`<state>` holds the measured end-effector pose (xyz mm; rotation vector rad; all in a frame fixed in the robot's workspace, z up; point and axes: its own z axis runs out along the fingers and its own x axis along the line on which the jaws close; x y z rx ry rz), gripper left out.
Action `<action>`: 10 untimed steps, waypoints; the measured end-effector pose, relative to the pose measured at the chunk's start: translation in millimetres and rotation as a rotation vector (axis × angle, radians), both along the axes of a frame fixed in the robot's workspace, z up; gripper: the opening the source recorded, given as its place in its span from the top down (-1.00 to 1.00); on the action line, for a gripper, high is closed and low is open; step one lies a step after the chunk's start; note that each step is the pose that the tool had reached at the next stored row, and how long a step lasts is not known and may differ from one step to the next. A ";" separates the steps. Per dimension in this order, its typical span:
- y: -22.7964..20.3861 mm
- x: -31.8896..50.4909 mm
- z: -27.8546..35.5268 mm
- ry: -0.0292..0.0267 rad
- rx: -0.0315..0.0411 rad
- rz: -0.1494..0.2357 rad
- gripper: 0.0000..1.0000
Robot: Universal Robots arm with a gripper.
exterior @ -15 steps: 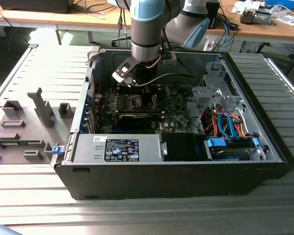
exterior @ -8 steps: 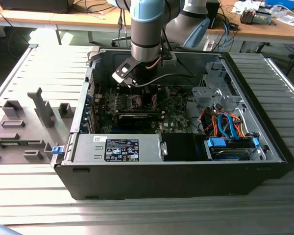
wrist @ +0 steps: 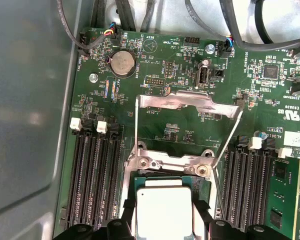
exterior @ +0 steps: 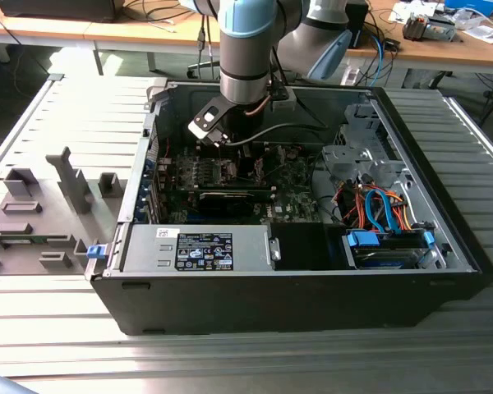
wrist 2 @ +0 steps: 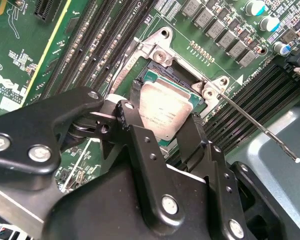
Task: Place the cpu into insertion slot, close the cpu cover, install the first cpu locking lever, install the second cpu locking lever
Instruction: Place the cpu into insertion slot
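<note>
Hand clamped on two opposite edges of the cpu, cpu sitting at the insertion slot, cpu cover standing open, all inside the computer case.

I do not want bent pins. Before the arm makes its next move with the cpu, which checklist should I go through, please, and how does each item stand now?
1. The cpu cover is raised clear of the insertion slot: ok.
2. The locking lever is swung out, not latched: ok.
3. The gripper has its jaws against two opposite edges of the cpu: ok.
4. The cpu edges run parallel with the slot's rim: ok.
5. The cpu sits flat and fully down in the slot: cannot tell.
</note>
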<state>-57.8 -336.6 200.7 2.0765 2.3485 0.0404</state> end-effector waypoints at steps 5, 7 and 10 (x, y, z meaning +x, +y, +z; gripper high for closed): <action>0.0 0.0 -0.1 0.0001 -0.0005 0.000 -0.07; 0.0 0.1 0.1 -0.0003 -0.0003 -0.013 -0.07; 0.0 0.1 2.3 -0.0001 -0.0005 -0.080 -0.07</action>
